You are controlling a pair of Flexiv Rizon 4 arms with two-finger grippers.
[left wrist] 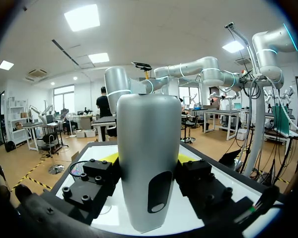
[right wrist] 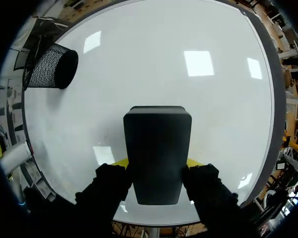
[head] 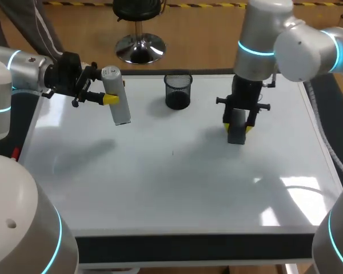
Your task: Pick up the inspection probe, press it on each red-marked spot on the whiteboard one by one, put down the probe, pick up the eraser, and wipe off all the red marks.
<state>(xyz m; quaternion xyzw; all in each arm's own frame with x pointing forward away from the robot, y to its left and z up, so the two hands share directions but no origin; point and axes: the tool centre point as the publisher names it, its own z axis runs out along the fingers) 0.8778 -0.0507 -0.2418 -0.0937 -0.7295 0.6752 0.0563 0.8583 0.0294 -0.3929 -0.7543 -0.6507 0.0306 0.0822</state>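
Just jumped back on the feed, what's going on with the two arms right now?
The left gripper is shut on the grey inspection probe, holding it upright above the whiteboard's far left part, some way from the black mesh cup. The right gripper is shut on the black eraser, which points down at the board's right-middle area. No red marks show on the board in any view, so the wiping looks done or close to it.

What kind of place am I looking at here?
Probably a robot test bench: a whiteboard tabletop, the left pincer holding a gray probe, the right pincer a black eraser, a mesh cup.
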